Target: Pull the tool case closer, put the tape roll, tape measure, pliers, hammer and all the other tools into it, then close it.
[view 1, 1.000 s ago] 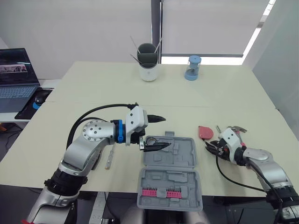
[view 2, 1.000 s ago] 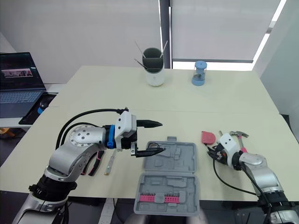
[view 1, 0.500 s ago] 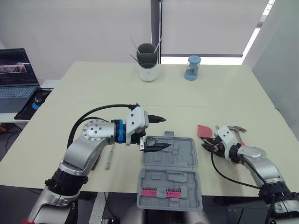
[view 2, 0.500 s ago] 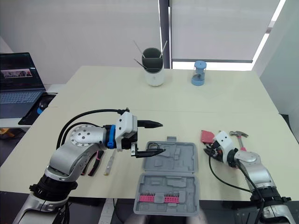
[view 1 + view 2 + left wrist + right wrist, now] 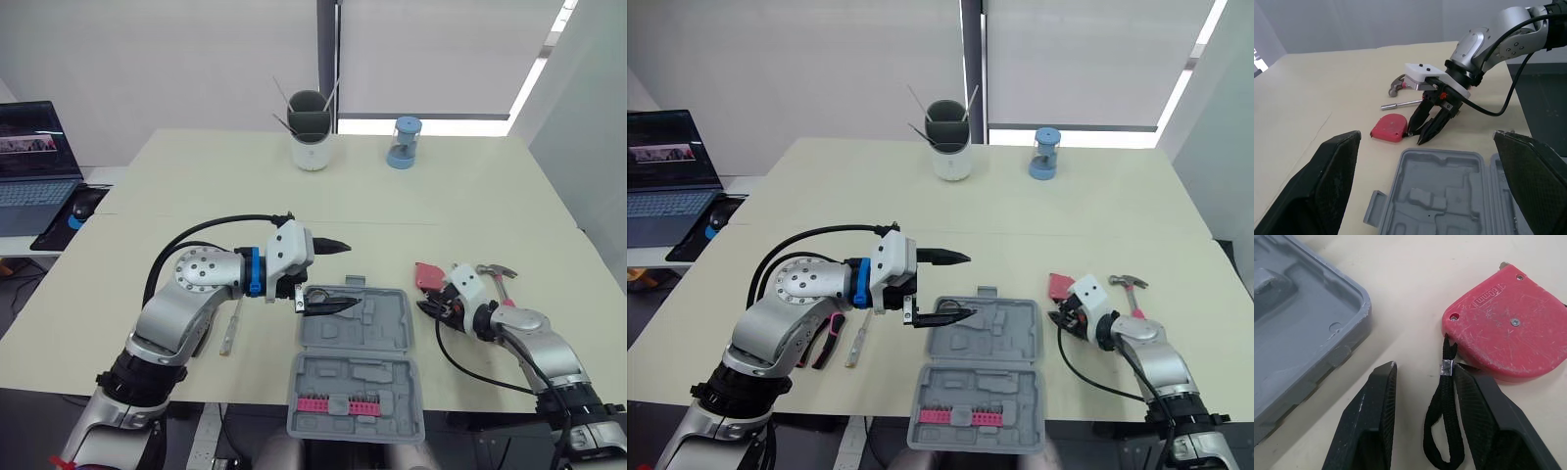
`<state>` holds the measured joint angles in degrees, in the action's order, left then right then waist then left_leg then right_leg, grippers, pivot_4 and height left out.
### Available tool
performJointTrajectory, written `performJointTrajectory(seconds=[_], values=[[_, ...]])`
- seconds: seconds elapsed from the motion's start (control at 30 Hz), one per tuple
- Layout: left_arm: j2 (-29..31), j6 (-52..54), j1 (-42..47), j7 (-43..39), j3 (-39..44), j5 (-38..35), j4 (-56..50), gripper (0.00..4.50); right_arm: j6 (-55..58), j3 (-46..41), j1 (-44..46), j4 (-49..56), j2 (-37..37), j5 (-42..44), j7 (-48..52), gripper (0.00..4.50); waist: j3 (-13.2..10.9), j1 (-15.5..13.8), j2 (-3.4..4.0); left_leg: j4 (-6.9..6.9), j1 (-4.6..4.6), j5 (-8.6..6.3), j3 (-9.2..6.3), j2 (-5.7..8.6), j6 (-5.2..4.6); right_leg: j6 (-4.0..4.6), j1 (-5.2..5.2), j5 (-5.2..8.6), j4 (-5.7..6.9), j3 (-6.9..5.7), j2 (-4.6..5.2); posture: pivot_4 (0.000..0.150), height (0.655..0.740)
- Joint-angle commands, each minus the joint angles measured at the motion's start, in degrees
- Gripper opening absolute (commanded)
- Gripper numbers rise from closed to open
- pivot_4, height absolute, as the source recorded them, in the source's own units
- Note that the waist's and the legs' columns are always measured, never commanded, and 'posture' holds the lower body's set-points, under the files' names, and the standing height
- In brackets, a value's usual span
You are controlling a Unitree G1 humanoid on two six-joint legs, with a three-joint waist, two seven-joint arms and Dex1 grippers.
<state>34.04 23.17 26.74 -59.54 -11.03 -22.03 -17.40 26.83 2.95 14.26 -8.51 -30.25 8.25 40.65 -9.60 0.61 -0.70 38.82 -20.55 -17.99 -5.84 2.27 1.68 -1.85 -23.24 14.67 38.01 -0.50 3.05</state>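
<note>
The grey tool case (image 5: 358, 367) lies open at the table's front edge, with a pink bit strip (image 5: 338, 402) in its near half. My left gripper (image 5: 338, 276) hangs wide open over the case's far-left corner, holding nothing. To the right of the case lies the red tape measure (image 5: 1508, 328). My right gripper (image 5: 1425, 368) is open just in front of it, low on the table. The measure's black strap (image 5: 1444, 426) lies between the fingers. A hammer (image 5: 495, 274) and a metal rod (image 5: 1400, 104) lie right of the measure. Pliers (image 5: 828, 338) and a small screwdriver (image 5: 232, 328) lie left of the case.
A pen cup (image 5: 310, 132) and a blue hourglass (image 5: 403, 143) stand at the table's far side. A laptop (image 5: 34, 152) sits on a side desk at the far left. The case's rim (image 5: 1359, 308) is close beside my right gripper.
My right gripper has slid left along the table, closer to the tape measure and the case. The left arm has barely moved.
</note>
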Motion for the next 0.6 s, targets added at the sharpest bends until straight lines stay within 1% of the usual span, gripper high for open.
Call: performJointTrajectory(seconds=[0.03, 0.13, 0.2, 0.43, 0.6], values=[[-0.2, -0.4, 0.8, -0.1, -0.6, 0.4, -1.3, 4.50, 0.5, -1.6, 0.6, 0.8, 0.4, 0.7, -1.2, 1.18, 0.0, 0.0, 0.00, 0.00, 0.00, 0.00, -0.01, 0.00, 0.00, 0.00, 0.00, 0.00, 0.00, 0.00, 0.00, 0.150, 0.7400], [-0.5, -0.2, 0.7, 0.0, -0.8, 0.5, -1.5, 4.50, 0.7, -1.8, 0.7, 0.9, 0.6, 0.9, -1.7, 0.42, 0.0, 0.0, 0.00, 0.00, -0.01, 0.00, -0.01, 0.00, 0.00, 0.00, 0.00, 0.00, 0.00, -0.01, 0.00, 0.150, 0.7400], [-0.6, -0.3, 0.6, -0.2, -0.9, 0.7, -1.4, 4.50, 0.7, -1.8, 0.8, 0.7, 0.7, 0.6, -2.2, 0.03, 0.0, 0.0, 0.00, 0.00, -0.01, 0.00, 0.00, 0.00, 0.00, 0.00, 0.00, 0.00, 0.00, -0.01, 0.00, 0.150, 0.7400], [-0.6, -0.2, 0.3, -0.4, -0.8, 0.6, -1.6, 4.50, 1.1, -2.1, -0.1, 1.8, -0.5, 1.1, -1.3, 0.03, 0.0, 0.0, 0.00, 0.00, -0.01, 0.00, 0.00, 0.00, 0.00, 0.00, 0.00, 0.00, 0.00, 0.00, 0.00, 0.150, 0.7400], [0.7, 0.2, -1.5, -2.1, -0.6, -0.9, -2.8, 4.50, 3.0, -3.2, -4.1, 6.9, -6.5, 3.3, 4.7, 0.03, 0.0, -0.1, 0.01, 0.00, -0.05, -0.01, -0.04, 0.02, -0.01, 0.00, 0.00, 0.00, -0.03, -0.01, 0.01, 0.150, 0.7400]])
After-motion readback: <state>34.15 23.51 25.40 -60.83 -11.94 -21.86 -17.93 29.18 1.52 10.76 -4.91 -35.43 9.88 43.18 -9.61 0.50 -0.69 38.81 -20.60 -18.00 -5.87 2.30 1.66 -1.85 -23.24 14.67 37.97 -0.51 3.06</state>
